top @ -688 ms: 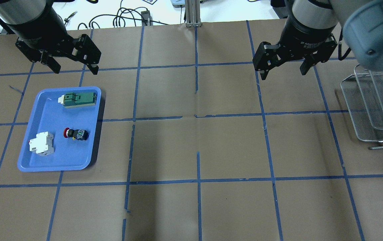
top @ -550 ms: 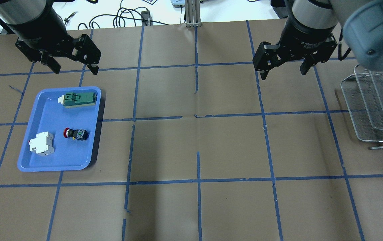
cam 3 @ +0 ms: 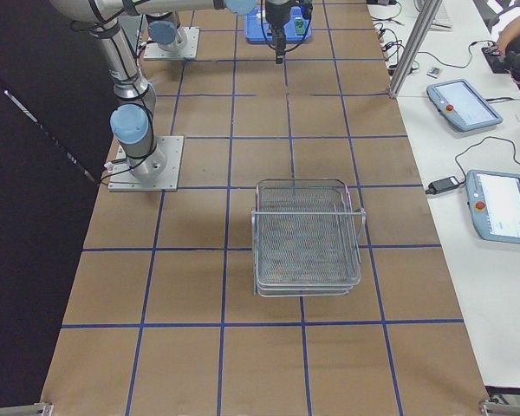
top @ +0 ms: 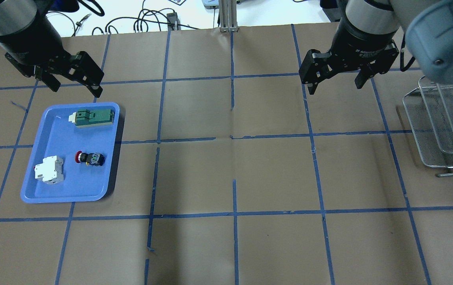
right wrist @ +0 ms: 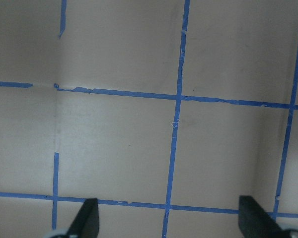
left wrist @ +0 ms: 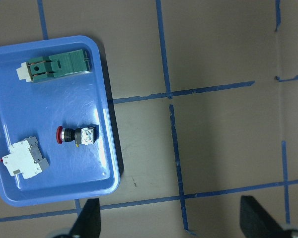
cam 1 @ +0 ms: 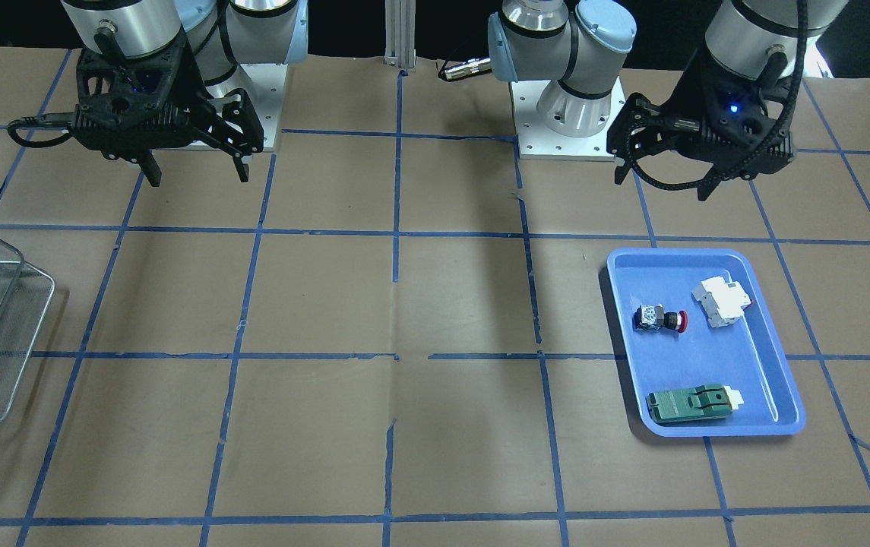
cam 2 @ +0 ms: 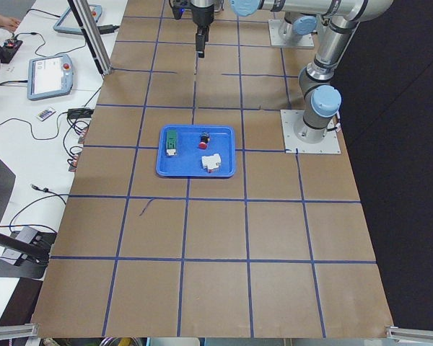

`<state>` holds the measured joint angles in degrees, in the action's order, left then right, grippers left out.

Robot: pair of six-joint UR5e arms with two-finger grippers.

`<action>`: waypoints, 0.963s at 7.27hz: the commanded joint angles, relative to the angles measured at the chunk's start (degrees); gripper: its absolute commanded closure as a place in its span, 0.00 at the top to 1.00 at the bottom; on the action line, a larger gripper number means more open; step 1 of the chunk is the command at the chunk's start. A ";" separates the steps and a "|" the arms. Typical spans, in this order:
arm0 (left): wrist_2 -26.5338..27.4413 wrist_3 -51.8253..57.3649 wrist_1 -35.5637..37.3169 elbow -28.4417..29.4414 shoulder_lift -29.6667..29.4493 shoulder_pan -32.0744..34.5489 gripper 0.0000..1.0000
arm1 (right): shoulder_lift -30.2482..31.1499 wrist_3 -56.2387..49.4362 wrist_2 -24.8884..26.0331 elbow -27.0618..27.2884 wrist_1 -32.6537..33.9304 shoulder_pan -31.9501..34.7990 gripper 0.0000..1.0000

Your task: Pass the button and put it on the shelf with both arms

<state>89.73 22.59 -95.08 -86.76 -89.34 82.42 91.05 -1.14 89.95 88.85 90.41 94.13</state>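
The button (top: pixel 89 158) has a red cap and a black-and-silver body. It lies on its side in the blue tray (top: pixel 68 134) at the table's left, and also shows in the left wrist view (left wrist: pixel 75 135) and the front view (cam 1: pixel 661 320). My left gripper (top: pixel 76 89) is open and empty, above the table just beyond the tray's far edge. My right gripper (top: pixel 335 88) is open and empty over bare table at the far right. The wire-mesh shelf (top: pixel 428 134) stands at the right edge, empty as far as it shows (cam 3: pixel 305 234).
In the tray a white breaker block (top: pixel 49 170) lies left of the button, and a green flat module (top: pixel 91 118) lies at the far end. Brown paper with blue tape lines covers the table. Cables and an aluminium post (top: pixel 226 16) are beyond the far edge.
My left gripper has moved slightly to the left in the overhead view. The right arm, the button and the tray have not moved.
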 commanded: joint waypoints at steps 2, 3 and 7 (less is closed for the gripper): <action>-0.60 25.32 4.95 -9.97 -1.62 -14.17 1.00 | -0.09 0.00 -0.04 -0.08 0.12 0.00 1.00; -0.61 35.67 13.26 -14.36 -2.85 -16.65 1.00 | 0.00 0.00 -0.04 0.01 0.03 0.00 1.00; -0.60 62.79 34.78 -27.76 -9.79 -18.78 1.00 | 0.00 0.00 -0.13 -0.08 0.03 0.00 1.00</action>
<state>89.38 77.54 -63.83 -112.69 -97.16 64.28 91.05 -1.14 89.89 88.83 90.50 94.13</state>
